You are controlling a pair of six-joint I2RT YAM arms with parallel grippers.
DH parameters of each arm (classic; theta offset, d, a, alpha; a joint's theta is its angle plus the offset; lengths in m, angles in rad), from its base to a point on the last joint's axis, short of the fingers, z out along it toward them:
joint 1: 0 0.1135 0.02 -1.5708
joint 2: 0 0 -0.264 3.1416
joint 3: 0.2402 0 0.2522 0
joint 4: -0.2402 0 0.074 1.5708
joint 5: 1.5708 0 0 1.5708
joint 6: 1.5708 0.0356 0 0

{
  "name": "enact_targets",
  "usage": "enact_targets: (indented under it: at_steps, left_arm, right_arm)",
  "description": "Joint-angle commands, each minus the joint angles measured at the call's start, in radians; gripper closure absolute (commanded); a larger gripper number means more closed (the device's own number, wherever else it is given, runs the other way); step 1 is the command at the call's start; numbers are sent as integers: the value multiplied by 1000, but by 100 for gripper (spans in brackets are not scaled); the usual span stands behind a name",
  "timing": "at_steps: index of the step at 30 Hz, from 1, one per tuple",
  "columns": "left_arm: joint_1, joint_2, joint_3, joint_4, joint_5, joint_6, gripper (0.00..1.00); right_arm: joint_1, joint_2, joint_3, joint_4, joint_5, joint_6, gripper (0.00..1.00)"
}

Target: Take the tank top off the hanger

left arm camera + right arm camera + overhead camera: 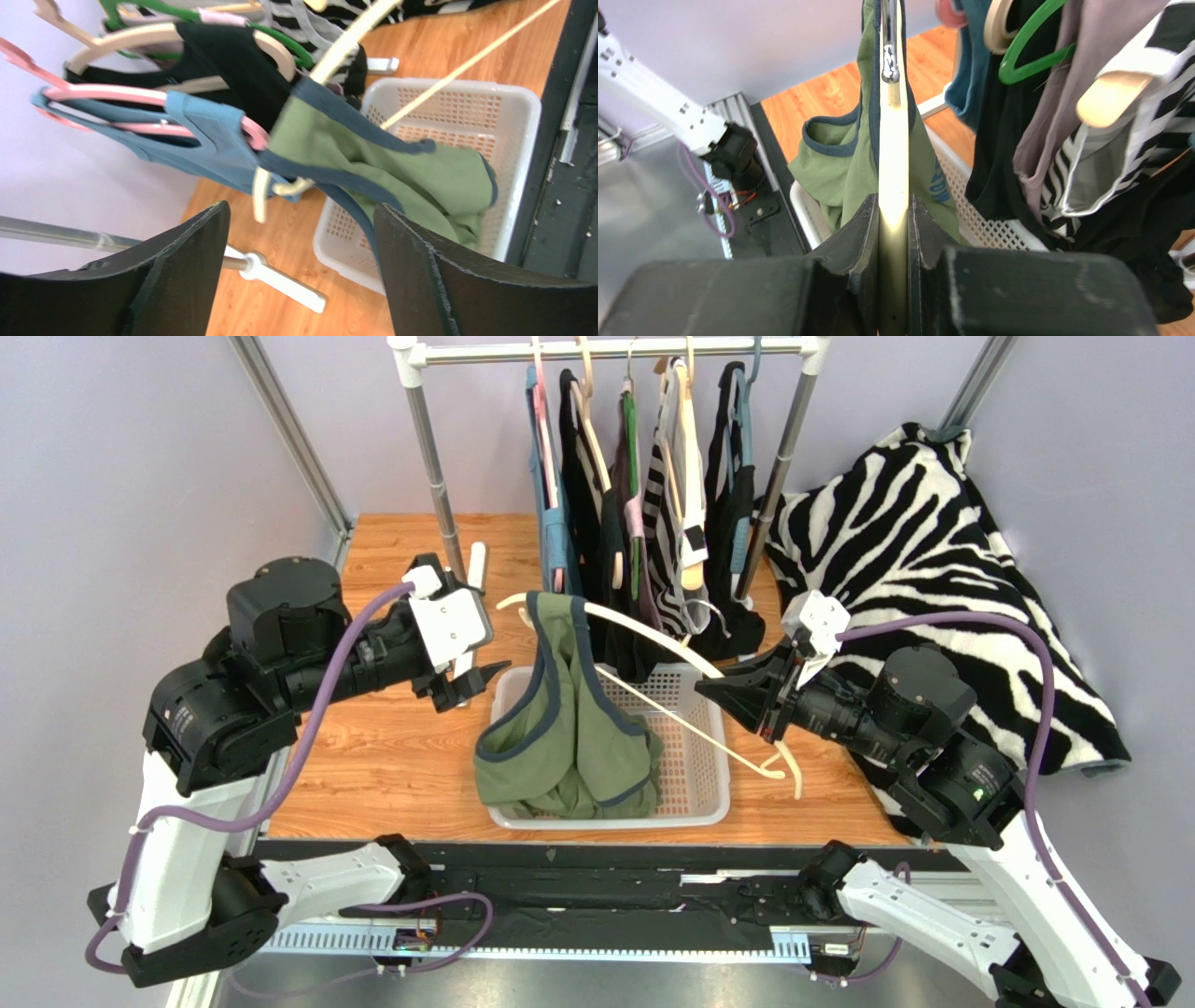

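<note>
The green tank top (561, 721) hangs draped over the left end of a cream hanger (652, 633), its lower half pooled in the white basket (709, 805) at the middle of the tabletop's (379, 756) near edge. The right tool (713, 692) is clamped on the hanger's arm, apparently steadying it above the basket. The left tool (470, 679), jaws wide and empty, hovers just beside the strap end, seemingly placed to draw the fabric off. Other garments (638, 518) crowd the rail (617, 350) behind.
</note>
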Motion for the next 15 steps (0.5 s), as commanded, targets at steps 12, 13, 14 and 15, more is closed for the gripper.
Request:
enact_targets:
  at_steps: [12, 13, 14, 15]
  left_arm:
    - [-3, 101, -131, 90, 55, -128, 25]
    - [-3, 117, -132, 95, 54, -135, 25]
    - [-3, 125, -131, 98, 54, -139, 25]
    - [-3, 133, -126, 107, 54, -142, 25]
  right_arm:
    - [-1, -18, 103, 168, 6, 60, 100]
    - [-1, -22, 104, 163, 8, 60, 100]
    - [-1, -24, 106, 156, 8, 60, 100]
    - [-1, -27, 107, 149, 3, 59, 100]
